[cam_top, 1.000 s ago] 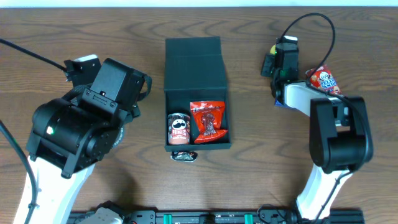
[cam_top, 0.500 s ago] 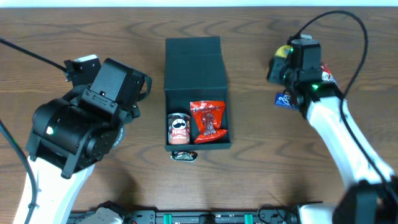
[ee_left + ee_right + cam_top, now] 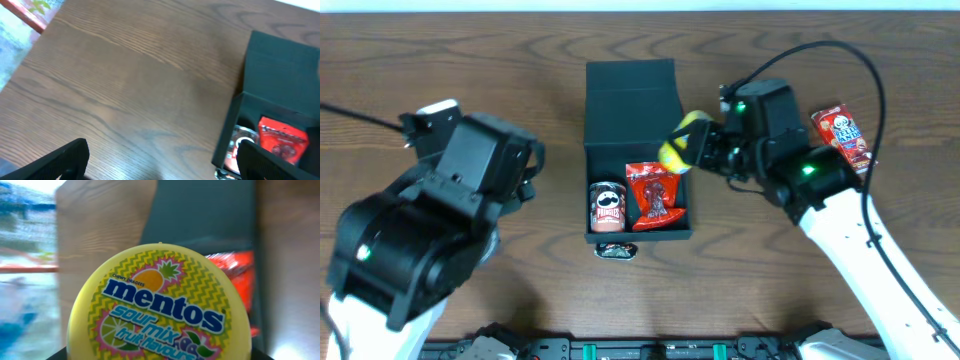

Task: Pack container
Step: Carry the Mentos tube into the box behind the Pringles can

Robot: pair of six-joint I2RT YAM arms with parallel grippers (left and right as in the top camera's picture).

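The container [image 3: 632, 115] is a dark teal-black box lying open at the table's middle, lid flat toward the back. Inside stand a small Pringles can [image 3: 608, 207] and a red snack bag [image 3: 654, 195]. My right gripper [image 3: 688, 148] is shut on a yellow Mentos tub [image 3: 678, 144] and holds it over the box's right wall; the tub [image 3: 160, 305] fills the right wrist view, with the box [image 3: 200, 210] and red bag [image 3: 235, 270] behind. My left gripper [image 3: 160, 165] is open and empty over bare table left of the box [image 3: 280, 70].
A red snack packet [image 3: 842, 134] lies at the right by the right arm. A small dark wrapped item [image 3: 616, 251] lies just in front of the box's front wall. The left arm's bulk covers the table's left side.
My right gripper has carried the Mentos tub from the right side leftward to the box's right wall. The blue item seen earlier on the right no longer shows. The left arm has shifted slightly.
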